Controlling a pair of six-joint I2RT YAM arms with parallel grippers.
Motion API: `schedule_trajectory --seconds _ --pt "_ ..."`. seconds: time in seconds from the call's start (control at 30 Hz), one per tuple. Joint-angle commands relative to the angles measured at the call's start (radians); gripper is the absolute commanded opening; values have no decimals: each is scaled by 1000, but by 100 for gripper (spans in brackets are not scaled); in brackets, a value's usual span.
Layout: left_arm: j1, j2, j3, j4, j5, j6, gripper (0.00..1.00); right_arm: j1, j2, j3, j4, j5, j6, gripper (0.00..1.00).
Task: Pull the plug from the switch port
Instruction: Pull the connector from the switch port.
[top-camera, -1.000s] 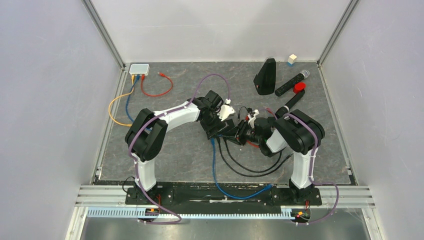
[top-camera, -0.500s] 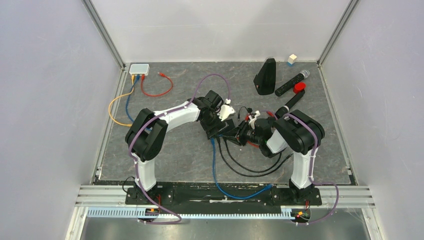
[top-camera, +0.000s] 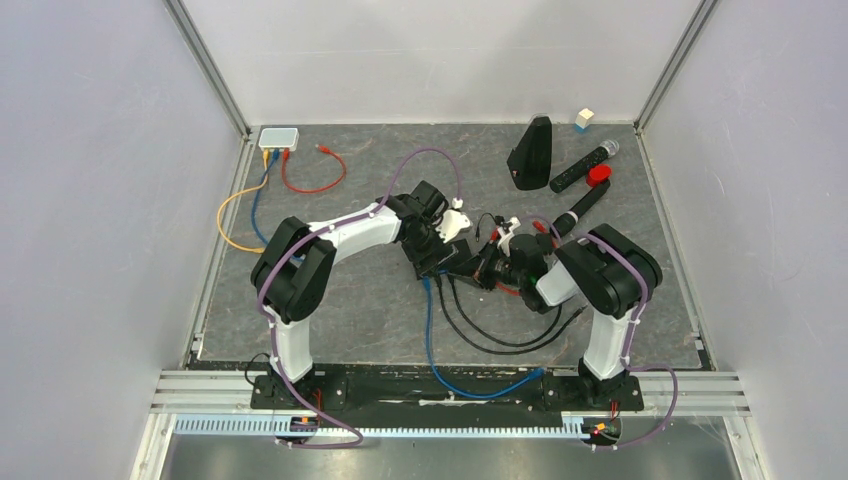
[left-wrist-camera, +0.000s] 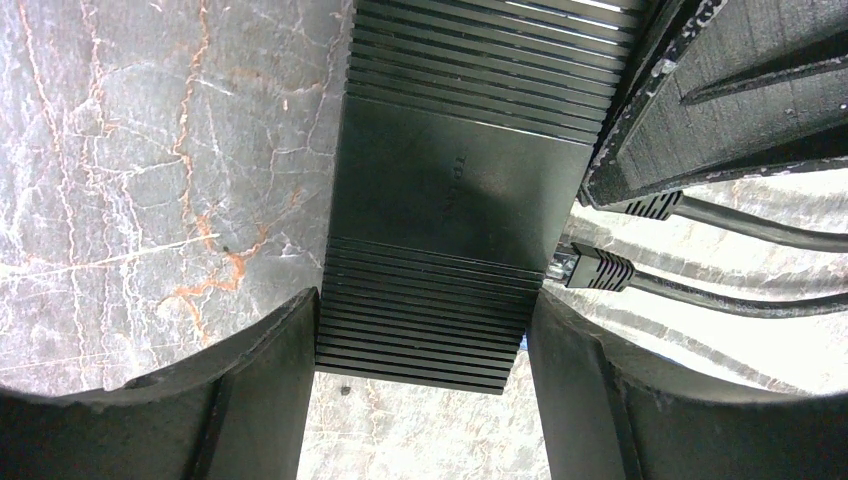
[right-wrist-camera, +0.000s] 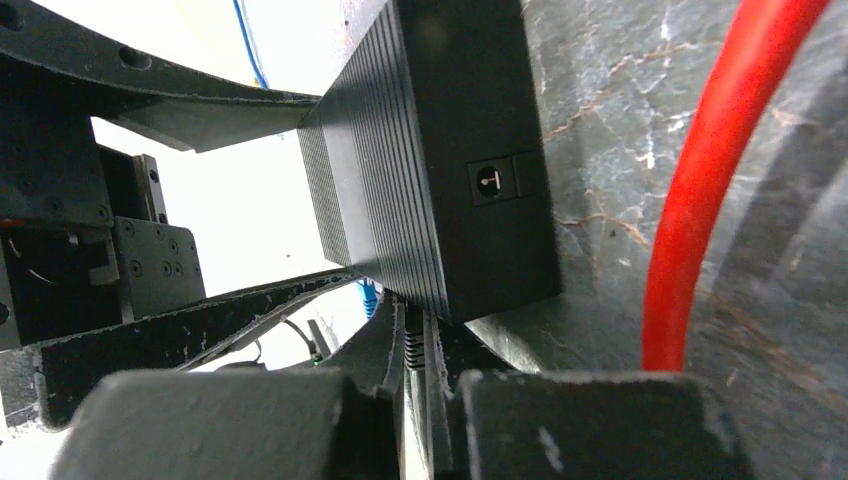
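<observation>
The black ribbed switch (left-wrist-camera: 450, 190) lies on the grey mat at mid-table (top-camera: 443, 262). My left gripper (left-wrist-camera: 422, 310) spans its width, both fingers pressed on its sides. My right gripper (right-wrist-camera: 415, 340) is shut on the ribbed boot of a black plug (right-wrist-camera: 415, 345) at the switch's (right-wrist-camera: 440, 150) port edge. In the left wrist view that plug's boot (left-wrist-camera: 655, 205) shows under the right fingers (left-wrist-camera: 720, 100). A second black plug (left-wrist-camera: 595, 268) sits in the neighbouring port. From above, the two grippers meet at the switch, left (top-camera: 432, 258) and right (top-camera: 478, 268).
A red cable (right-wrist-camera: 700, 200) runs beside the switch. Blue (top-camera: 428, 320) and black cables (top-camera: 490, 340) trail toward the near edge. A white box (top-camera: 278, 137) with coloured cables sits back left. A black wedge (top-camera: 531, 152), microphones (top-camera: 583, 165) and a small cube (top-camera: 584, 119) lie back right.
My right gripper has closed onto the plug. The right arm's elbow has shifted slightly to the right. The left arm and the switch have not moved.
</observation>
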Motion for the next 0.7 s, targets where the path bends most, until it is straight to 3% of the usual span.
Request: schedule_trajectory --seconds 0.0,0.13,0.47,0.67 --pt "-12 43 0 -68 57 12 49 -8 -33 -31 -96 22 -110 0" --pt "-9 45 -4 -55 57 0 49 -6 -22 -120 7 -26 -92 0" --pt "2 61 0 -51 43 -6 49 -7 -49 -195 24 -80 -132 0" --pt "1 38 -4 -51 58 -9 70 -7 -167 -219 10 -86 -166 0"
